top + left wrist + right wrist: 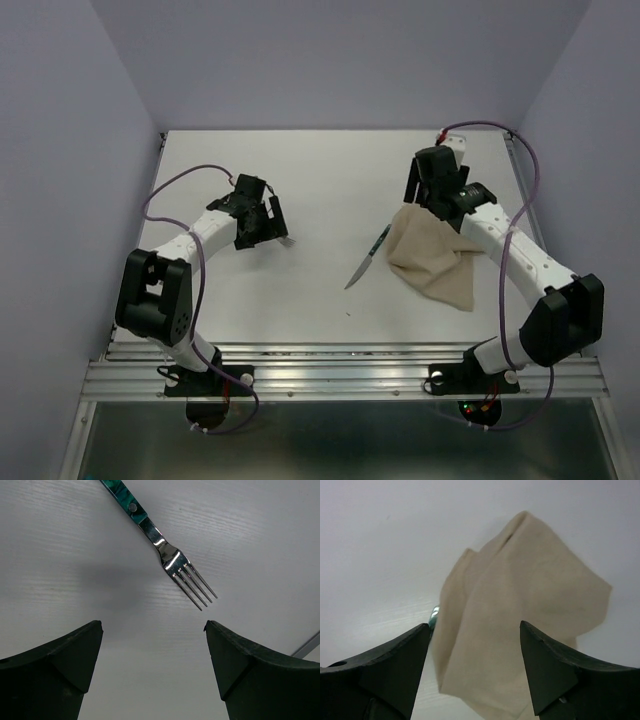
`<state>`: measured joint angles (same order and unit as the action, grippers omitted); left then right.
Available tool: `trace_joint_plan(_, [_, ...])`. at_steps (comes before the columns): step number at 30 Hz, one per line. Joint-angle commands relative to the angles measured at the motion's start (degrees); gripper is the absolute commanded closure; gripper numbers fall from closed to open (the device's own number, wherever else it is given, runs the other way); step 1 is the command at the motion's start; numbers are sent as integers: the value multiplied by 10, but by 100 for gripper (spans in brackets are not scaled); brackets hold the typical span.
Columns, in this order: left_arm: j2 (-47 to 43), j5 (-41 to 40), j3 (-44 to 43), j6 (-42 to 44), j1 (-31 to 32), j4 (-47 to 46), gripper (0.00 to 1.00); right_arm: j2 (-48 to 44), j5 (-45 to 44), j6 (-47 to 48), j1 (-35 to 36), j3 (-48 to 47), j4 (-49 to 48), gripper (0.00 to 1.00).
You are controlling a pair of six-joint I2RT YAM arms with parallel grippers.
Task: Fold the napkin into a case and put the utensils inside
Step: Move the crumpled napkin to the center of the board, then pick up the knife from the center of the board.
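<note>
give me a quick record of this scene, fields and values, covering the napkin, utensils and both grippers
napkin: crumpled heap on the right side of the table, not folded into a case
knife: lying flat, green handle end at the napkin's left edge
fork: flat on bare table, not held
left gripper: open, hovering by the fork's tines
right gripper: open, above the napkin, holding nothing
utensils inside napkin: none
</note>
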<state>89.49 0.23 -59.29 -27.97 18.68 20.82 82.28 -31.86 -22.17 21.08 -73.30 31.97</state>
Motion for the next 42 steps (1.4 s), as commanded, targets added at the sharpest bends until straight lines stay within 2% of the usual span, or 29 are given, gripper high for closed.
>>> trace_joint_plan(1, [10, -34, -36, -18, 2, 19, 5, 30, 71, -27, 75, -13, 5, 22])
trace_joint_plan(11, [-10, -52, -38, -28, 1, 29, 6, 91, 201, -124, 114, 68, -62, 34])
trace_joint_plan(18, [-13, -63, -36, -31, -3, 34, 7, 151, 202, -140, 125, 82, -74, 42])
trace_joint_plan(29, [-37, -65, -18, -31, -26, 37, 8, 235, 183, -135, 130, 48, -90, 46])
trace_joint_plan(32, [-43, -65, -10, -28, -35, 37, 8, 259, 185, -130, 130, 29, -96, 51])
trace_joint_plan(35, [-49, -59, 0, -24, -50, 35, 8, 285, 189, -116, 144, 7, -100, 66])
trace_joint_plan(36, [-52, -53, 5, -24, -56, 35, 8, 293, 191, -111, 156, -15, -99, 76])
trace_joint_plan(39, [-63, -50, 14, -18, -79, 40, 8, 331, 195, -100, 181, -68, -94, 89])
trace_joint_plan(42, [-77, -44, 24, -13, -104, 39, 9, 379, 205, -94, 197, -120, -85, 92])
